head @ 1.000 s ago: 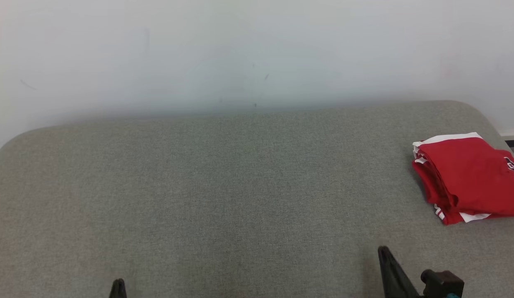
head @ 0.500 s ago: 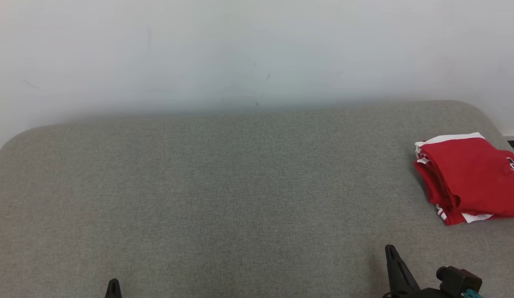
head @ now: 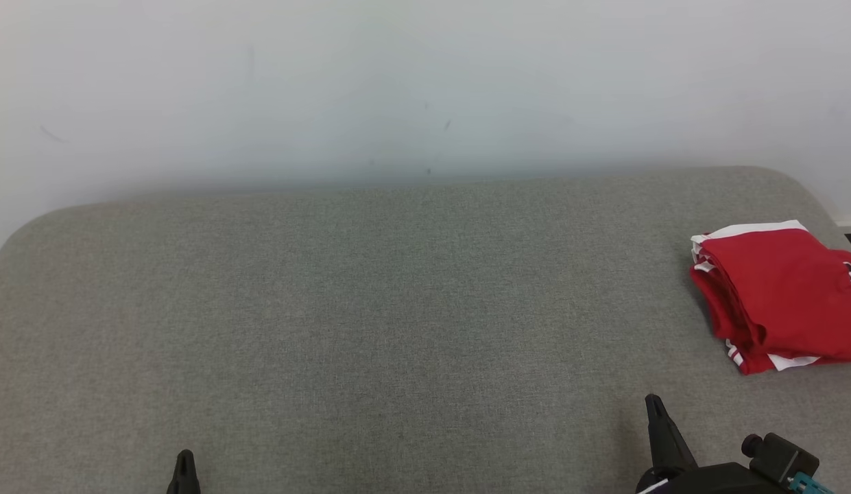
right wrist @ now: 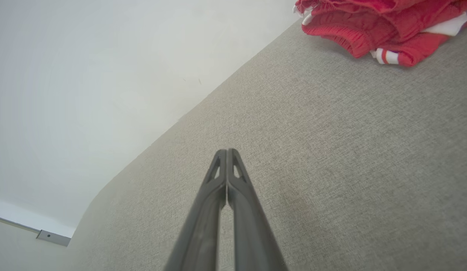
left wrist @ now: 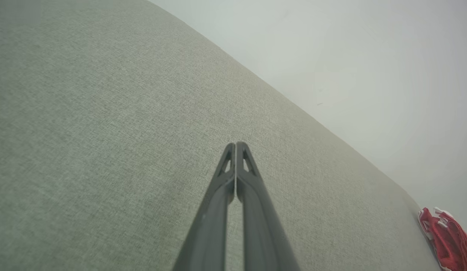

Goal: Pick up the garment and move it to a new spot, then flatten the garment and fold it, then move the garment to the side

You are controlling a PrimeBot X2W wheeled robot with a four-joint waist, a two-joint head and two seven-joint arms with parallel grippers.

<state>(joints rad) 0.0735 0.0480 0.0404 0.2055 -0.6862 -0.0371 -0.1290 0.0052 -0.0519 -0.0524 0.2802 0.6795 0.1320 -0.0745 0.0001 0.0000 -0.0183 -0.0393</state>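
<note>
One folded red-and-white garment [head: 778,295] lies at the far right of a grey cushioned surface [head: 398,309] before one white wall [head: 425,75]. Two grippers sit at the near edge, the left gripper [head: 184,458] and the right gripper [head: 653,403]. Each has its two fingers pressed together, empty, and both are well apart from the garment.

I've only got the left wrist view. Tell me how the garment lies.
Observer: The garment is folded into a flat stack, red with white trim, at the cushion's right end.
Operator: Report the right tool.
Observer: The right tool is shut on nothing, over bare cushion, apart from the garment.
Operator: Place both tools for me.
Observer: In the head view, the left tool sits low left and the right tool low right, with bare cushion between them.
</note>
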